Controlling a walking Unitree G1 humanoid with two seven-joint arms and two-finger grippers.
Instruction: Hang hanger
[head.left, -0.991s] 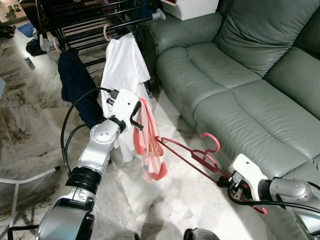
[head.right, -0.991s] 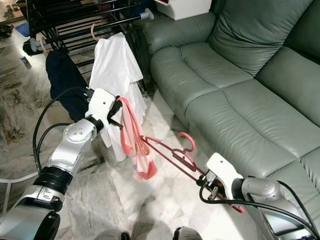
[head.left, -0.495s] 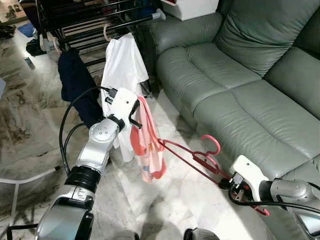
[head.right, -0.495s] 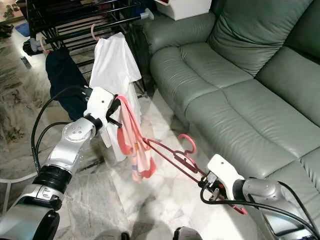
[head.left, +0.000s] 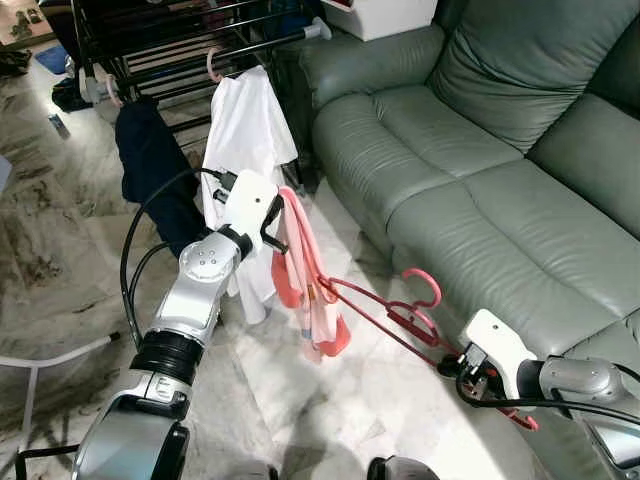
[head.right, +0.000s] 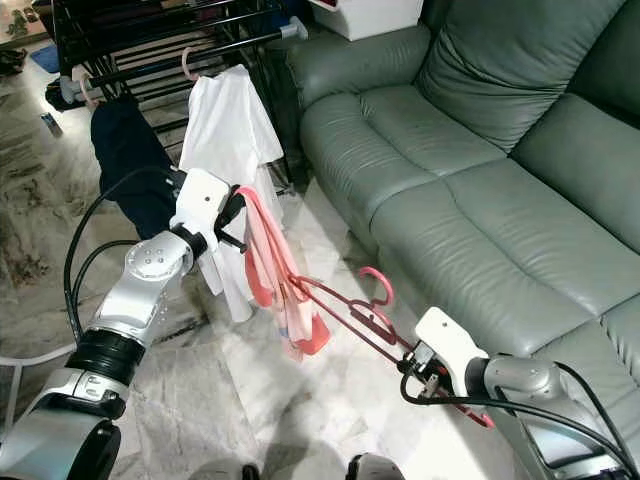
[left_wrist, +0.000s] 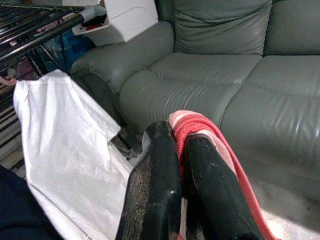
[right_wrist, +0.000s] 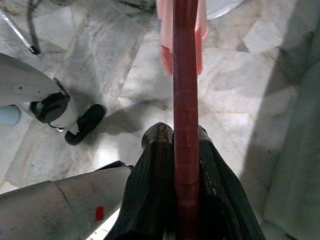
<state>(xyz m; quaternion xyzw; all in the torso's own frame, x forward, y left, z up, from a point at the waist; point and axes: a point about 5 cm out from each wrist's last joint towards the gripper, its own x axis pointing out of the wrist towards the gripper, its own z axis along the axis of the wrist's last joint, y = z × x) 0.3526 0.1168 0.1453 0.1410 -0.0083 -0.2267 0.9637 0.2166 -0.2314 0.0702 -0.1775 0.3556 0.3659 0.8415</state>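
Fingers: left gripper (left_wrist: 175, 175) pinched together on the top fold of the pink garment (head.left: 312, 290), raised in front of the white shirt (head.left: 245, 150); right gripper (right_wrist: 181, 170) clamped on the bar of the red hanger (head.left: 385, 310), low and just beside the sofa (head.left: 480, 170) front

Layout, left to right:
- dark garment (head.left: 150, 160) and white shirt hang from the black drying rack (head.left: 180, 40) at upper left, the shirt on a pale hook over the front rail
- pink garment drapes from the left fingers down onto the far end of the hanger
- hanger runs slantwise from the cloth to the right gripper, hook (head.left: 422, 285) curling up mid-span
- green sofa takes up the right side

Risks (judgement):
- cloth sits on one end of the hanger only; if the left fingers let go early, it likely slides off to the marble floor (head.left: 60, 260)
- right grip is at the hanger's outer end, so the load could twist the bar in the fingers
- hook faces away from the rack; it needs turning before it can catch a rail

Clearance:
- sofa edge is close on the right, little room to swing that way
- open floor lies between the robot and the rack
- front rail looks free to the right of the shirt's hook, near its capped end
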